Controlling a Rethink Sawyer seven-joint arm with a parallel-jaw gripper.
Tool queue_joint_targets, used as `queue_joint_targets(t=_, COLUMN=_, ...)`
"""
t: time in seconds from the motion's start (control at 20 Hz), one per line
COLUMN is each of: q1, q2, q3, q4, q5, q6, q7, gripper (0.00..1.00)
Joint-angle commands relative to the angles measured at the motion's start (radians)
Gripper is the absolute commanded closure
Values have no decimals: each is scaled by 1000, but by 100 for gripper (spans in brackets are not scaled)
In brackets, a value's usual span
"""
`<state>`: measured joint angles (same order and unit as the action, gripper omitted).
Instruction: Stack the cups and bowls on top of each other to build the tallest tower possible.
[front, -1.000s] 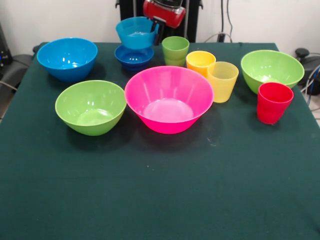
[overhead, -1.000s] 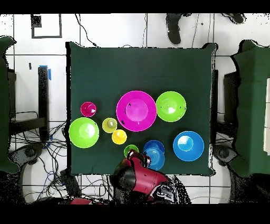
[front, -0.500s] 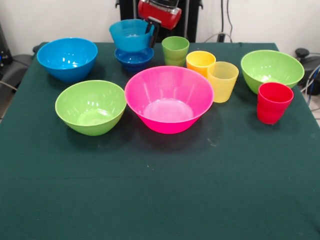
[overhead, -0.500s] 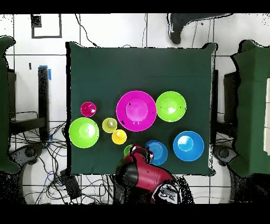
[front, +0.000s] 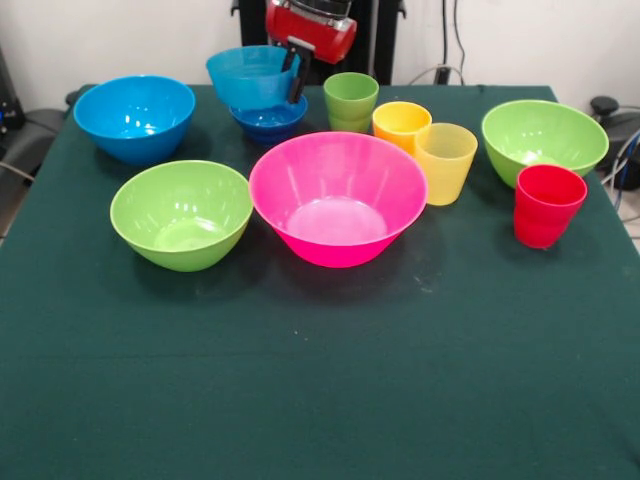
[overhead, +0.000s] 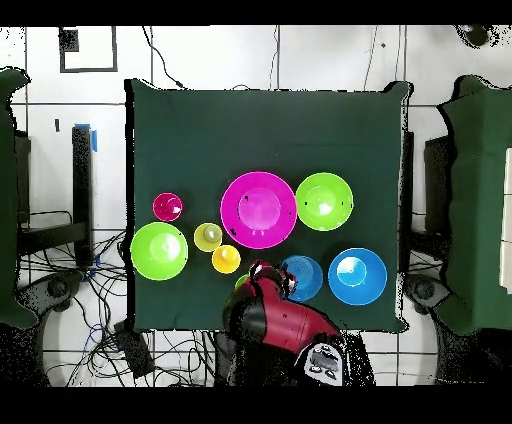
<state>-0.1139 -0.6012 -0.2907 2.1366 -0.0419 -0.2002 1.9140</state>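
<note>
Trouble could come: end effector (front: 294, 72) pinches only the light bowl's (front: 250, 76) rim, so it may tip or slip off the dark bowl (front: 267, 118).

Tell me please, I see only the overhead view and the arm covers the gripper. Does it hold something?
Observer: Yes. In the front view the gripper is shut on the rim of the light blue bowl, on the side toward the green cup.
Operator: Is anything under that bowl? I see only one small blue circle.
Observer: Yes. The dark blue bowl stands on the table below it. The light blue bowl sits off-centre over it, toward the medium blue bowl.
Operator: Is the green cup touched by the gripper?
Observer: No. It stands upright, with a gap between it and the gripper.
</note>
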Motion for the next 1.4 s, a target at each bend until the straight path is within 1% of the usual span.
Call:
queue_joint_targets(t=0.05, q1=37, q2=24, q3=65, q4=-88, q5=-12, q6=93, q7=77, gripper=100)
queue_joint_targets(t=0.15, q1=42, q2=21, q3=65, q4=-83, q5=-9, q6=96, q7=83, gripper=100)
queue_joint_targets(t=0.3, q1=27, q2=32, q3=93, q4=-67, q5=-8, q6=90, q7=103, gripper=100)
queue_joint_targets(t=0.5, q1=35, q2=36, q3=98, q4=-48, q5=1, q6=73, q7=124, gripper=100)
queue_joint_targets(t=0.9, q1=28, q2=50, q3=104, q4=-54, q5=-3, q6=64, q7=123, gripper=100)
queue_joint_targets(t=1.15, q1=13, q2=43, q3=128, q4=-33, q5=-8, q6=69, q7=133, gripper=100)
queue_joint_targets(t=1.4, q1=19, q2=30, q3=134, q4=-16, q5=1, q6=74, q7=146, gripper=100)
